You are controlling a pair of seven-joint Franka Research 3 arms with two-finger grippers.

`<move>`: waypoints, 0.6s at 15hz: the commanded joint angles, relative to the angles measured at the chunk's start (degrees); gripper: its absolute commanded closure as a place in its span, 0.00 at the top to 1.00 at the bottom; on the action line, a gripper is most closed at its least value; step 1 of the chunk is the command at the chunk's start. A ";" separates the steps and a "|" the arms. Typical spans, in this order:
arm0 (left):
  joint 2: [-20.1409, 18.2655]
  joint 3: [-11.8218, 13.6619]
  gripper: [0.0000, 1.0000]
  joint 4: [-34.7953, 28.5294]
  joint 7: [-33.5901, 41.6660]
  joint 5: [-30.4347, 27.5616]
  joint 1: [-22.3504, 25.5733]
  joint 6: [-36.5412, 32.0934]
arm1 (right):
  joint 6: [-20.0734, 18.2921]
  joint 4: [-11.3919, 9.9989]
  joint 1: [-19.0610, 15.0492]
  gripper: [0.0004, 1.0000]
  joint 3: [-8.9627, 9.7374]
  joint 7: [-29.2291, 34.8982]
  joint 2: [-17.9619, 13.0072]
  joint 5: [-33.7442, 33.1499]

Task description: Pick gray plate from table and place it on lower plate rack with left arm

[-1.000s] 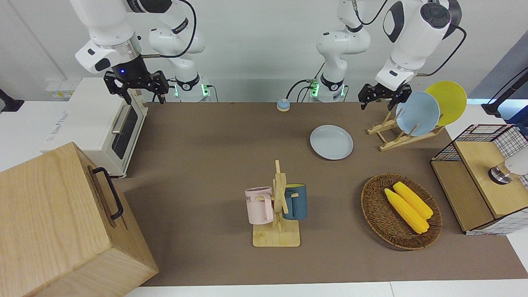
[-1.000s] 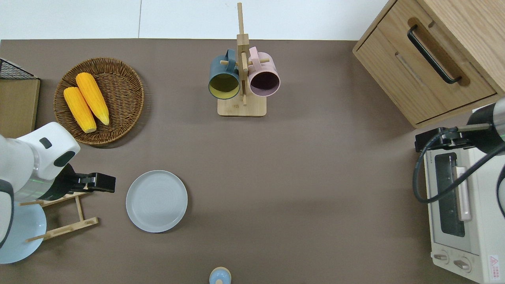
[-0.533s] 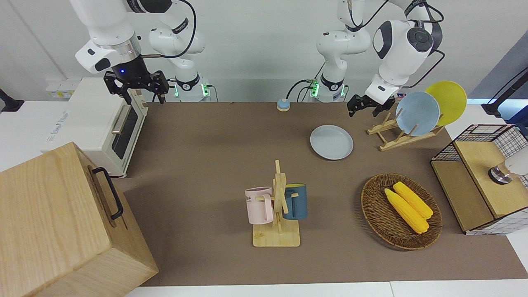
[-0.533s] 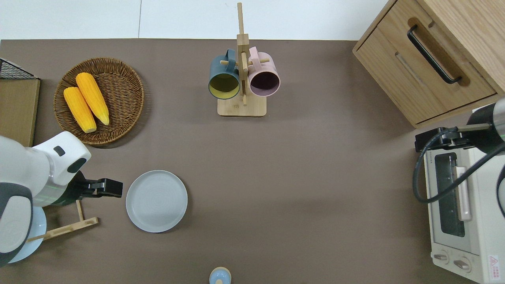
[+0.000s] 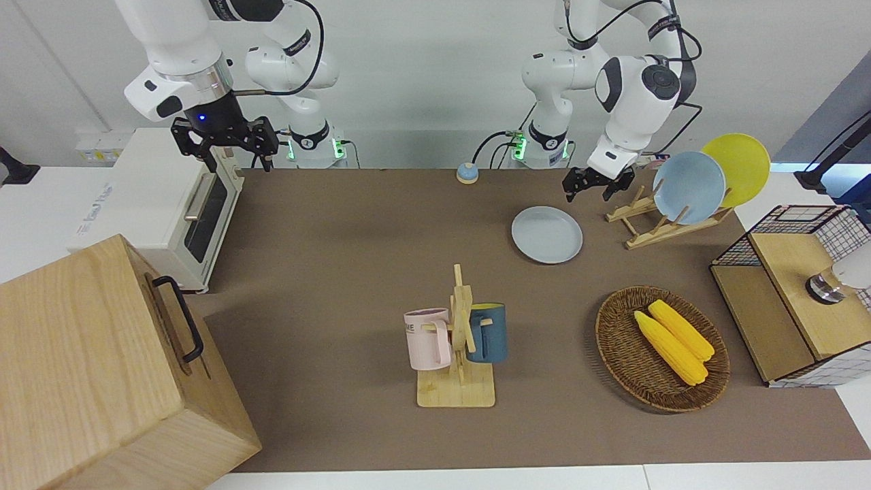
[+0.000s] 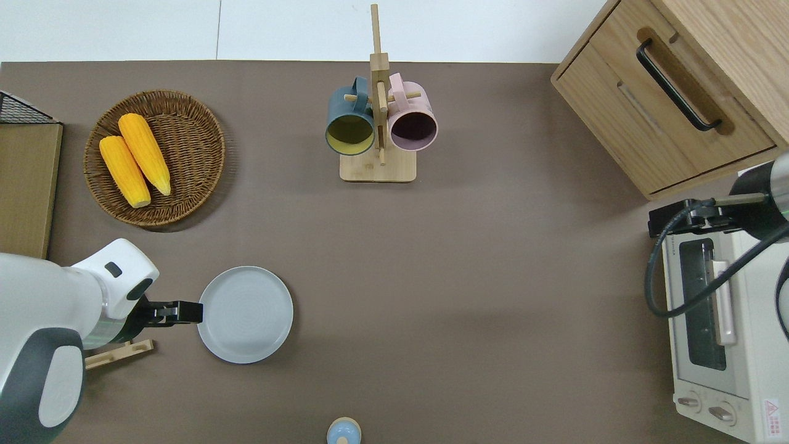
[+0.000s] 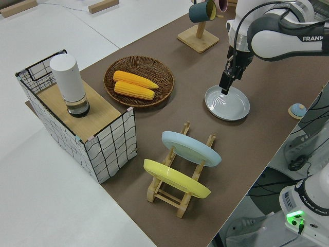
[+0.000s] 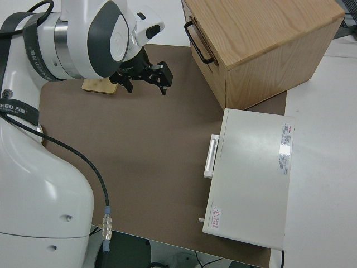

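Right gripper (image 8: 146, 78) hangs with jaws spread above the table (image 8: 145, 151).

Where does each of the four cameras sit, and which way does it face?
Front: across the table, facing both arms.
Overhead: straight down; left gripper beside the gray plate.
Left side: raised at the left arm's end, looking along the plate rack.
Right side: above the parked right arm, toward the toaster oven.
Front, overhead and left side views share the gray plate.

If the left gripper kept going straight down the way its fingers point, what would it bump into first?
Most likely the gray plate, at the rim on its rack side. The left gripper hangs just at that edge, fingers pointing down, so it could instead land on the table just beside it; depth is unclear.
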 commanded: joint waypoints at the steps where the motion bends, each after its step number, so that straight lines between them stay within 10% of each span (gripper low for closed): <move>1: -3.35 0.28 1.00 -8.18 -0.81 -0.36 -0.44 7.86 | -0.05 0.37 0.41 0.98 -0.34 0.22 0.02 0.15; 9: -0.63 0.28 1.00 -11.25 -0.72 -0.36 -0.26 14.19 | -0.05 0.37 0.41 0.98 -0.34 0.22 0.02 0.15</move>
